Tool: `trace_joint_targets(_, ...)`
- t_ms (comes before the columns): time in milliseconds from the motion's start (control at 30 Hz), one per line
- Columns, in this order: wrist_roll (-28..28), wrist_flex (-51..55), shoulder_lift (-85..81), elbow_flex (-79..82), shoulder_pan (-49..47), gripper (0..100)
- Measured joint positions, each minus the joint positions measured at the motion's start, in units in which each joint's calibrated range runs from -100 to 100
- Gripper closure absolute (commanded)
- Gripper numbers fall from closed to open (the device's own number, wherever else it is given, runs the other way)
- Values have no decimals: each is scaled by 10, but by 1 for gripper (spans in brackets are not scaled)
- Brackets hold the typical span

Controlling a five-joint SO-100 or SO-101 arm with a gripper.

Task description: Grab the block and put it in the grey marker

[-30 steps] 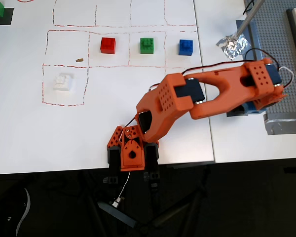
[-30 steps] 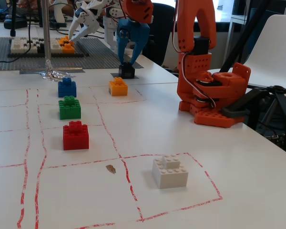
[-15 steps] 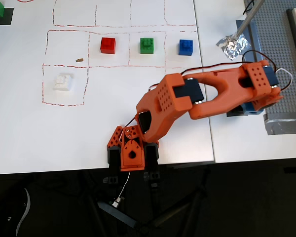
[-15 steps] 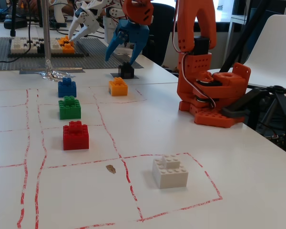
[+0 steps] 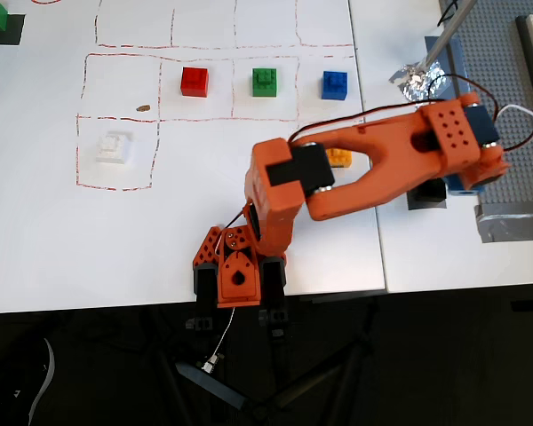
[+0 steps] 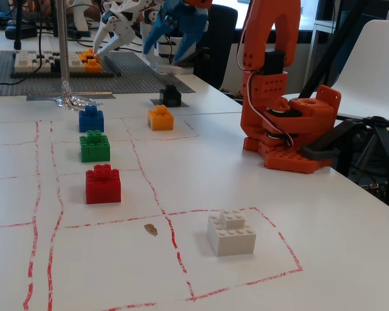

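Overhead and fixed views of the white surface (image 5: pixel 186 231) marked with red dashed squares. In the overhead view the orange arm's base (image 5: pixel 238 271) stands at the near edge of the surface, and the arm reaches to the right across the seam into the neighbouring white panel. To the right of that lies a large studded grey baseplate (image 5: pixel 515 191), with crumpled foil (image 5: pixel 417 82) around a metal pole foot above the arm. The left half of the surface is open, holding a white brick (image 5: pixel 114 147) inside one red square and a green brick on a dark patch in the far left corner; a red brick (image 5: pixel 194 81), a green brick (image 5: pixel 265 82) and a blue brick (image 5: pixel 335 84) stand in a row, well apart. An orange brick (image 6: pixel 160 117) sits nearer the arm. The small black square toy brick (image 6: pixel 170 95) rests on the flat grey square patch of tape (image 6: pixel 161 102) at the far side of the surface. The blue pincer (image 6: pixel 158 48) hangs above and clear of the black brick, its jaws spread wide and holding nothing.
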Motion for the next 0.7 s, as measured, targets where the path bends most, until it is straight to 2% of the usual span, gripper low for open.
trace_joint_targets(100,30,0,-46,8,0,84)
trace_joint_targets(333,57,10,-148,9,10,100)
trace_joint_targets(433,63,21,-220,58,4,100)
trace_joint_targets(567,64,35,-314,159,-53,100)
trace_joint_targets(700,13,68,-407,228,-158,100)
